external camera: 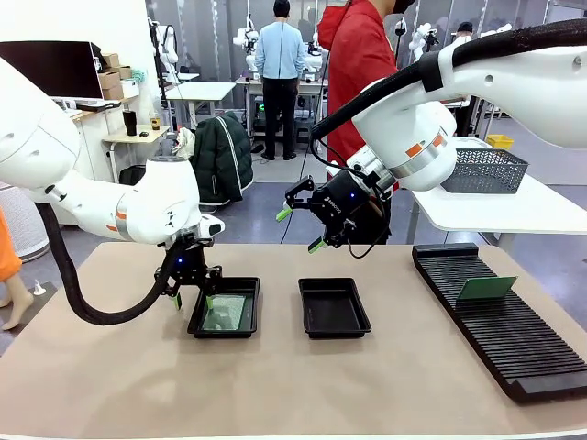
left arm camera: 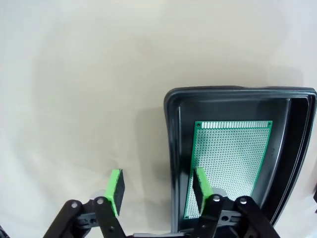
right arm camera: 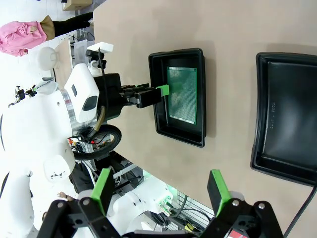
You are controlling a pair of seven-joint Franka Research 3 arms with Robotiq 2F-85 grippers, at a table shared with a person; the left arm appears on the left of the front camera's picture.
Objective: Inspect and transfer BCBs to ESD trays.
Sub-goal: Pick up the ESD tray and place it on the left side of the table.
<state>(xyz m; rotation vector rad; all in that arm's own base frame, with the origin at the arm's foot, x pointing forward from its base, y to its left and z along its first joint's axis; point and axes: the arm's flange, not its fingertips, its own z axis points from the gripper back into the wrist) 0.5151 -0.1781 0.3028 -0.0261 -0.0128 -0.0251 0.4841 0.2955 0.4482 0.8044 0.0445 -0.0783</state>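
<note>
Here, the left gripper [left arm camera: 158,186] is being held low at the bottom edge of the left wrist view. Its jaws are standing partly apart and gripping nothing, with the side wall of the left ESD tray [left arm camera: 171,144] being straddled. One green pad [left arm camera: 117,191] is being held outside over the table [left arm camera: 74,99], the other inside, above the edge of the BCB [left arm camera: 230,158] lying flat on the tray's floor.

A grip on that wall is judged to be the step in hand. It is being done well if the inner pad is being held off the board, the wall is being squeezed squarely, and the tray is being carried level so the board is not being tipped out.

At centre of the front view, the right gripper [external camera: 301,229] is being held wide and empty above the bare second tray [external camera: 333,312]. At right, another BCB [external camera: 486,288] is being propped in the slotted rack [external camera: 514,357].
</note>
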